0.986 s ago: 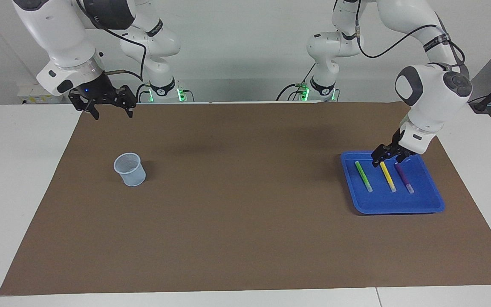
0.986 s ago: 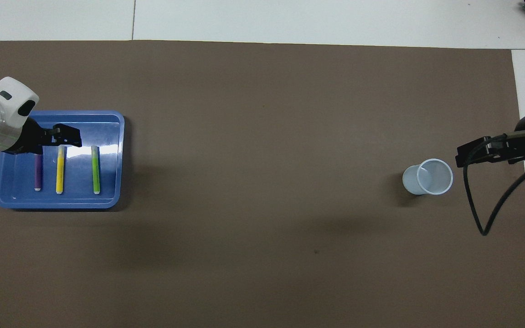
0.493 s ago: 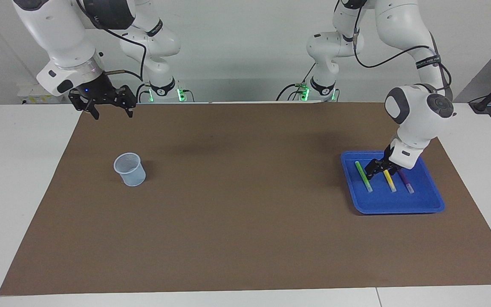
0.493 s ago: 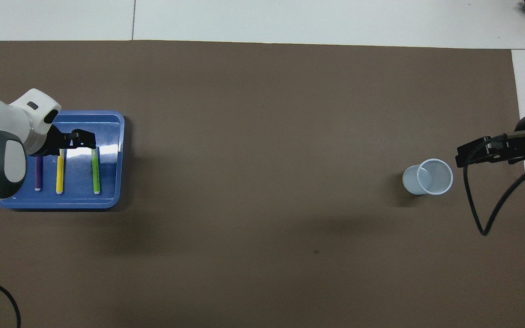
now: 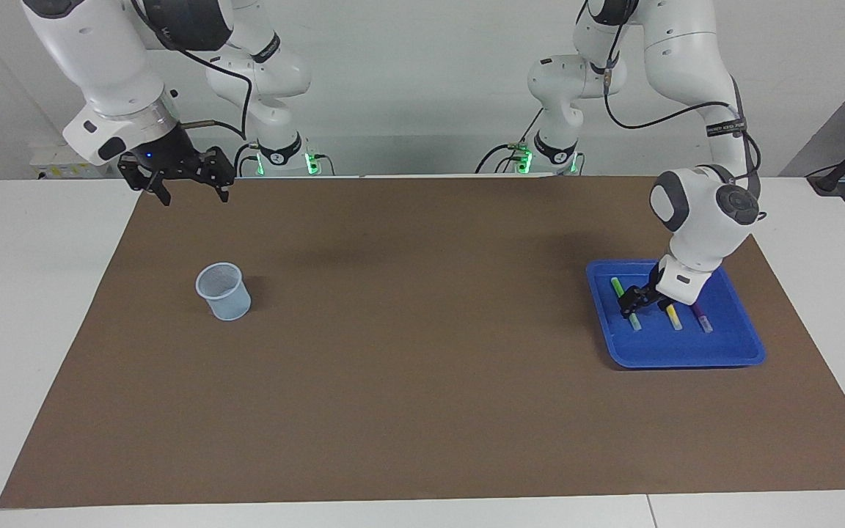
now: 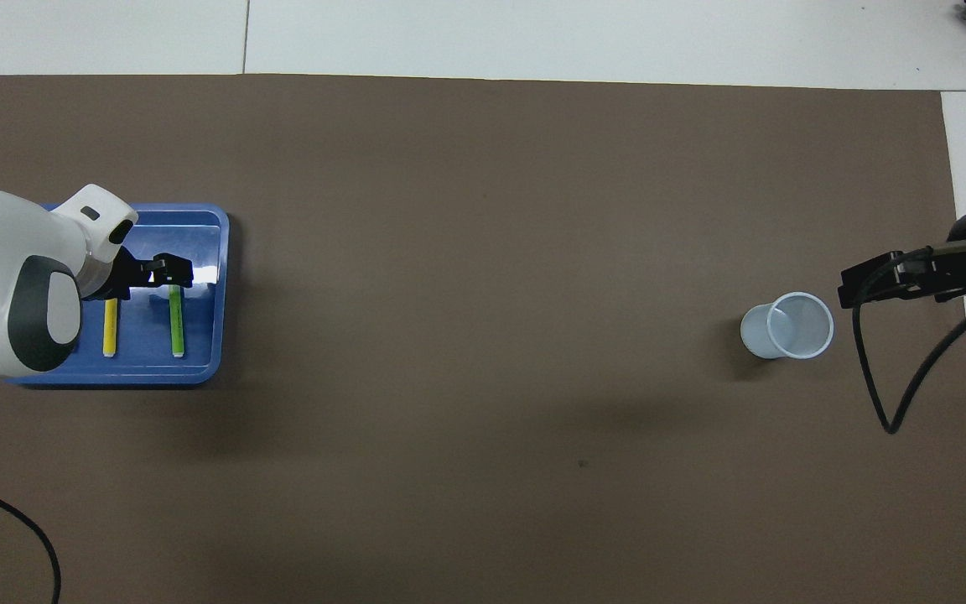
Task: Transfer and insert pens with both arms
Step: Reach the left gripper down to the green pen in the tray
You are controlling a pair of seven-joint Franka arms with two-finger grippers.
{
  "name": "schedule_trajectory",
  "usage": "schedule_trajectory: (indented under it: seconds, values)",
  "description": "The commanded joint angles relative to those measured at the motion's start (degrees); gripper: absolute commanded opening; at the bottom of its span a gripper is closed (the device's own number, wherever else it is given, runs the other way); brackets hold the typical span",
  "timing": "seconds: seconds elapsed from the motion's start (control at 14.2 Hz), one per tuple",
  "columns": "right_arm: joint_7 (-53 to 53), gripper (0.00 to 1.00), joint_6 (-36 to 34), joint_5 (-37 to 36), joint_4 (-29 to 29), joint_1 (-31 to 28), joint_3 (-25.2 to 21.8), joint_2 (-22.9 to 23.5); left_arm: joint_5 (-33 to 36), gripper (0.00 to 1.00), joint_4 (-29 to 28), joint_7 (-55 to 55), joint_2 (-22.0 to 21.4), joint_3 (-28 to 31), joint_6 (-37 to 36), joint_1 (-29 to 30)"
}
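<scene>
Pens lie side by side in a blue tray [image 5: 730,350] near the edge of the surface at the left arm's end, on the brown mat [image 5: 422,352] that covers most of the white surface [image 5: 34,293].

Going left to right in the facing view, we first see the right claw [image 5: 189,192], hanging in the air over the mat's corner at the right arm's end, on the robots' edge; its fingers stand apart and hold nothing, and this arm waits. Near it, farther from the robots, a pale translucent cup [image 5: 224,292] stands upright on the mat with its mouth up, apart from everything else.

The middle of the mat comes next.

Then we reach the tray. The green pen [image 5: 622,292] lies toward the middle of the surface, the yellow pen [image 5: 673,316] sits in the middle of the row, and the purple pen [image 5: 703,320] lies toward the end edge. Their pale caps point away from the robots. The left claw [image 5: 642,299] is down inside the tray, low over the green pen, with its fingers spread apart; we cannot tell whether they touch the pen. The left arm's wrist covers the robots' ends of the yellow and purple pens.
</scene>
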Motion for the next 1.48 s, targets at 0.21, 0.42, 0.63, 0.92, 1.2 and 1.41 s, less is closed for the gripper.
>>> schedule_trajectory:
  seconds: [0.21, 0.42, 0.63, 0.92, 1.2, 1.41]
  values:
    - [-0.53, 1.0, -0.39, 1.34, -0.17, -0.44, -0.08, -0.58, -0.54, 0.93, -4.94, -0.24, -0.99, -0.14, 2.45, 0.15]
    - [-0.53, 1.0, -0.48, 1.34, -0.17, -0.44, -0.08, -0.58, -0.54, 0.87, -4.94, -0.25, -0.81, -0.14, 2.98, -0.29]
    - [-0.53, 1.0, -0.39, 1.34, -0.17, -0.44, -0.08, -0.58, -0.54, 0.76, -4.94, -0.25, -0.72, -0.14, 3.42, -0.29]
    - [-0.53, 1.0, -0.39, 1.34, -0.17, -0.44, -0.08, -0.58, -0.54, 0.43, -4.94, -0.42, -0.64, -0.14, 4.12, -0.46]
    - [-0.44, 1.0, -0.39, 1.34, -0.17, -0.44, -0.08, -0.58, -0.54, 0.23, -5.12, -0.77, -0.55, -0.14, 4.91, -0.46]
    - [-0.53, 1.0, -0.39, 1.34, -0.17, -0.44, -0.08, -0.58, -0.54, 0.1, -5.9, -2.97, -0.55, -0.14, 6.22, -0.64]
